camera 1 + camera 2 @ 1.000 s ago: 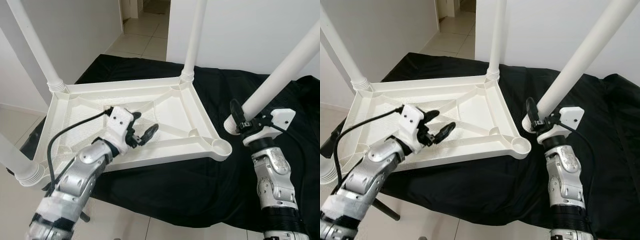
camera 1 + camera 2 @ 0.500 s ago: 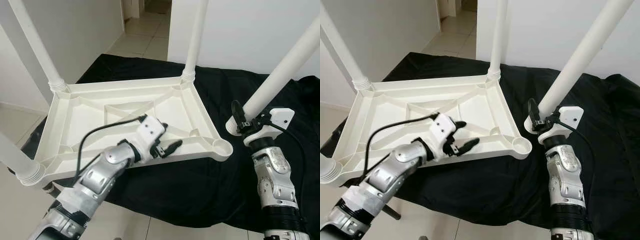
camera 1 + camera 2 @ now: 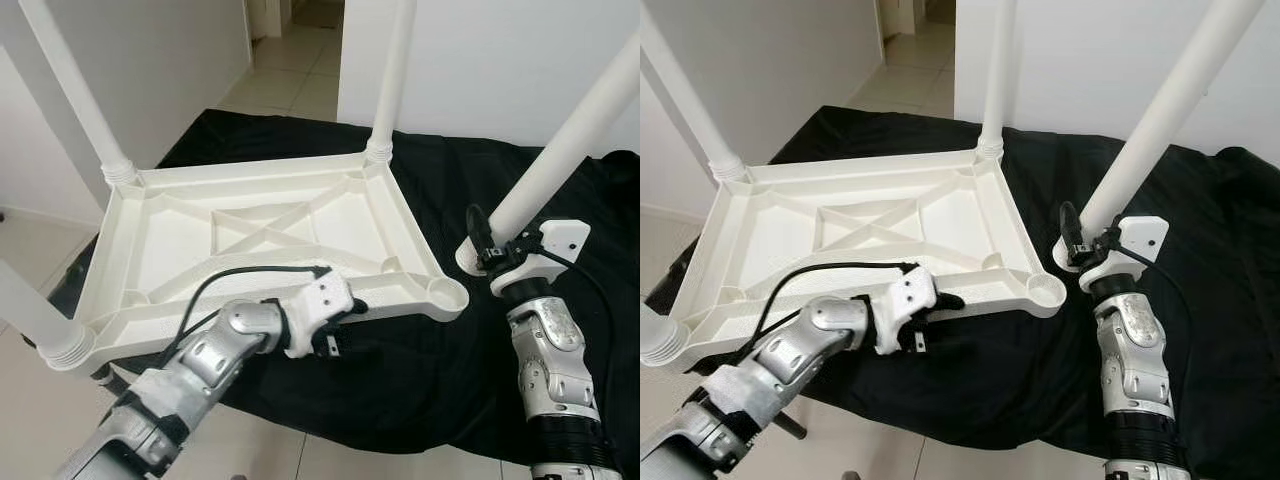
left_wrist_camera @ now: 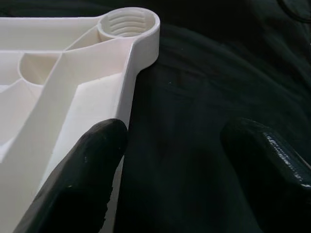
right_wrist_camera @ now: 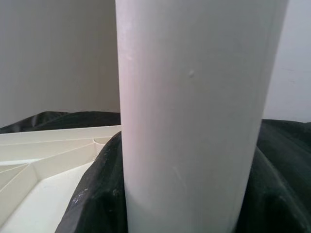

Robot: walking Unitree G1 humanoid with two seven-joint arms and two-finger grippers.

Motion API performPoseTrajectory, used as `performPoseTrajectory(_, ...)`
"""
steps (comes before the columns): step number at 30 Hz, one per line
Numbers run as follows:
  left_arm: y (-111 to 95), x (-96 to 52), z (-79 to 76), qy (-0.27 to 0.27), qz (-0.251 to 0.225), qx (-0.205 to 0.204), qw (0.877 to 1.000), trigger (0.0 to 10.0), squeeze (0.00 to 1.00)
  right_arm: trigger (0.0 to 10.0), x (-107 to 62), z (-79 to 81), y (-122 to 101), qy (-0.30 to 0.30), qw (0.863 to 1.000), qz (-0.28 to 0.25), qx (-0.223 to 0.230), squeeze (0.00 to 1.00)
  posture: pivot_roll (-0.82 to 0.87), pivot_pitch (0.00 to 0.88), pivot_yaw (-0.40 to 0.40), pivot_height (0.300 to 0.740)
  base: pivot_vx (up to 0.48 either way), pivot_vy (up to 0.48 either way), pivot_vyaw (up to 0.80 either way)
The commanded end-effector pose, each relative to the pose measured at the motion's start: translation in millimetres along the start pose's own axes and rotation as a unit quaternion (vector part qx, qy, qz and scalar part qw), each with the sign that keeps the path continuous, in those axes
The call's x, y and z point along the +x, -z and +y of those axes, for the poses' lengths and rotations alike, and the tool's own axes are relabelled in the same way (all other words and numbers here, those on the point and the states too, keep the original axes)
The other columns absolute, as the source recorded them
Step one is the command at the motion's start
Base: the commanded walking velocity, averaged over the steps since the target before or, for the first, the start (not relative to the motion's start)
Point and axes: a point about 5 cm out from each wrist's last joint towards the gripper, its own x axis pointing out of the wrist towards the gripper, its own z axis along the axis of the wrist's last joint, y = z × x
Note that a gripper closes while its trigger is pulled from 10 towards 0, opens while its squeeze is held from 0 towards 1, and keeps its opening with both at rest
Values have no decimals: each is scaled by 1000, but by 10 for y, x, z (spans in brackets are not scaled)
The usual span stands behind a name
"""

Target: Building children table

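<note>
Left eye view: three legs stand fitted (fourth socket empty), right hand gripping last leg, left hand wide.

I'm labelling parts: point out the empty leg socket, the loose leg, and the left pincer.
empty leg socket (image 3: 1044, 291), right eye view, threaded rim.
loose leg (image 3: 560, 158), left eye view, mid shaft.
left pincer (image 4: 184, 165), left wrist view, between fingertips.

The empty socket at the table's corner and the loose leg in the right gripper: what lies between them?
Only a bare strip of black cloth separates the empty socket from the loose leg that the right gripper holds, seen in the right eye view.
</note>
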Motion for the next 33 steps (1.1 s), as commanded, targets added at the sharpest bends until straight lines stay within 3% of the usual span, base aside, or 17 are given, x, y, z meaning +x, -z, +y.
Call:
performPoseTrajectory(1,58,0,-17,22,23,10,999,10000,0,10000,3,0,-20,0,1000,-2,-2,0,-70,0,24,740,0,0,0)
performPoseTrajectory(7,99,23,9,17,36,16,999,10000,0,10000,17,6,-22,-1,1000,-2,-3,0,-72,0,28,740,0,0,0)
performPoseTrajectory(14,36,35,162,-18,21,13,1000,10000,0,10000,22,6,-19,0,1000,-2,-4,0,-75,0,30,740,0,0,0)
performPoseTrajectory(23,-293,-112,327,-5,-66,-11,998,10000,0,10000,23,-3,-6,1,1000,1,-6,0,-71,0,27,740,0,0,0)
performPoseTrajectory(27,-265,-91,372,-25,-62,-9,998,10000,0,10000,42,4,-3,-1,1000,1,-6,0,-70,0,25,740,0,0,0)
performPoseTrajectory(33,-148,-29,311,-12,-36,2,999,10000,0,10000,47,4,0,-3,1000,1,-7,0,-69,0,24,740,0,0,0)
